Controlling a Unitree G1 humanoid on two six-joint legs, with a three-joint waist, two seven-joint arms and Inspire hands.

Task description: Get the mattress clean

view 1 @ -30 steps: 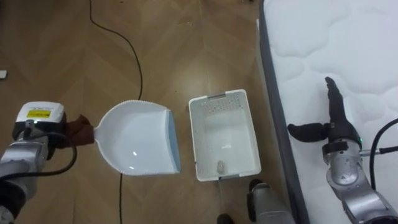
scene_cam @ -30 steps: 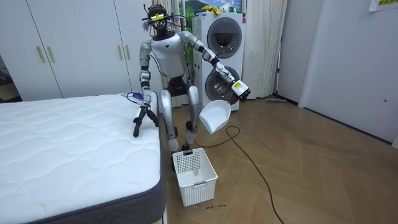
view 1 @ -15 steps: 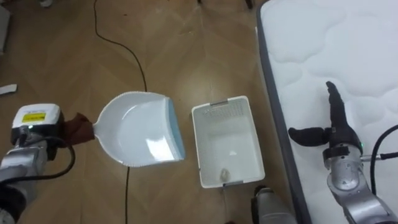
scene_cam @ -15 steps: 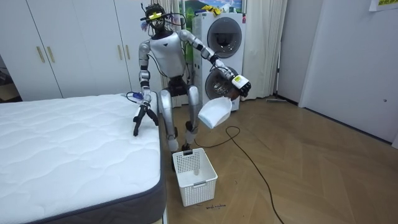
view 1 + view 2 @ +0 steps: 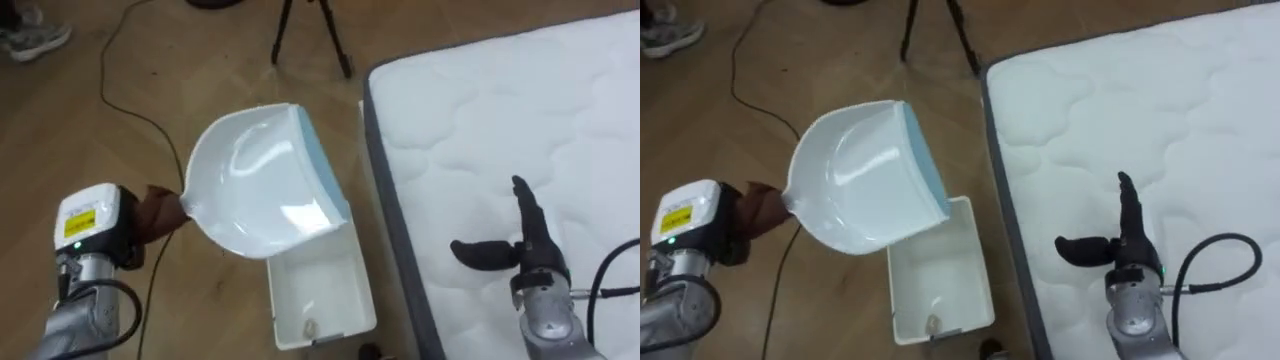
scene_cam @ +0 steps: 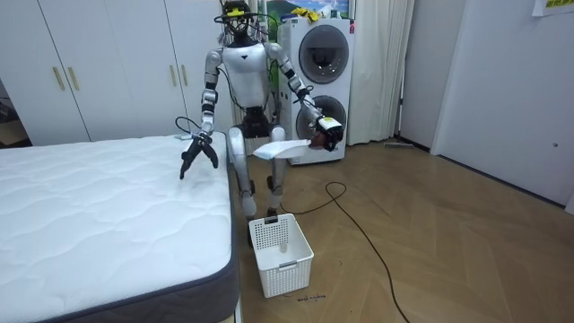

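Note:
My left hand [image 5: 142, 218] is shut on the handle of a white dustpan [image 5: 260, 185] with a pale blue lip. The pan hangs level in the air over the far end of a white plastic basket [image 5: 362, 292] on the floor beside the bed. A small pale bit [image 5: 311, 325] lies in the basket's near end. My right hand [image 5: 520, 250] is open, fingers straight and thumb out to the side, above the white quilted mattress [image 5: 520, 110] near its edge. In the room view I stand upright at the bed's corner, dustpan [image 6: 278, 150] held out at waist height.
Tripod legs [image 5: 310, 25] stand on the wooden floor beyond the dustpan. A dark cable [image 5: 130, 110] crosses the floor at left, and a shoe [image 5: 30, 35] lies at the far left. A washing machine [image 6: 323, 81] and wardrobes [image 6: 90, 63] stand behind me.
I have straightened up and the eye view has shifted. The dustpan swung in toward my body and levelled, now over the basket. My right hand lifted off the mattress.

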